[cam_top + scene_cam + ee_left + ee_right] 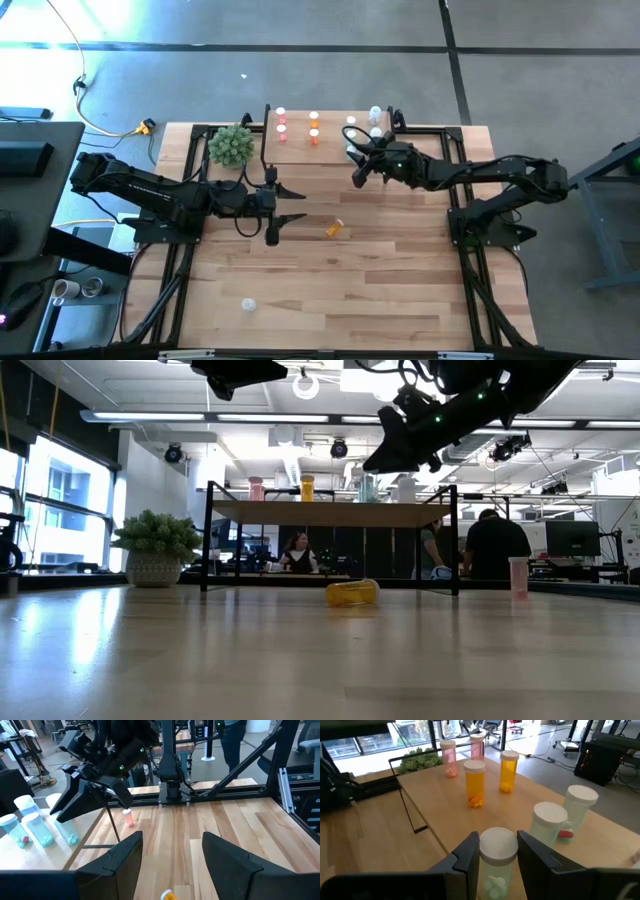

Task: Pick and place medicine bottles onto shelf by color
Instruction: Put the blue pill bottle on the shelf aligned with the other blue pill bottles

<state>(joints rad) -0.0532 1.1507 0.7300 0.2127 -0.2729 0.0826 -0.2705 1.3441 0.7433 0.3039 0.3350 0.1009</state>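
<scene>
The shelf (298,150) stands at the table's far edge. On it stand two pink bottles (449,756), two orange bottles (475,782) and four clear white-capped bottles (551,822). My right gripper (497,860) is over the shelf's right part, shut on a fifth clear bottle (496,847). My left gripper (170,855) hovers open above the table's middle, left of an orange bottle (334,229) that lies on its side. A pink bottle (128,816) stands on the table to the right. A white-capped bottle (248,304) sits near the front edge. My right gripper pinches the clear bottle at its white cap (497,842) and upper body, one finger on each side. The fingers come from the table's right side, slanting a little downward. The bottle is upright. Whether its base rests on the shelf, I cannot tell.
A green spiky plant (232,145) in a pot stands at the shelf's left end. Black frame rails (440,130) run along the table's edges. People sit in the room beyond the table.
</scene>
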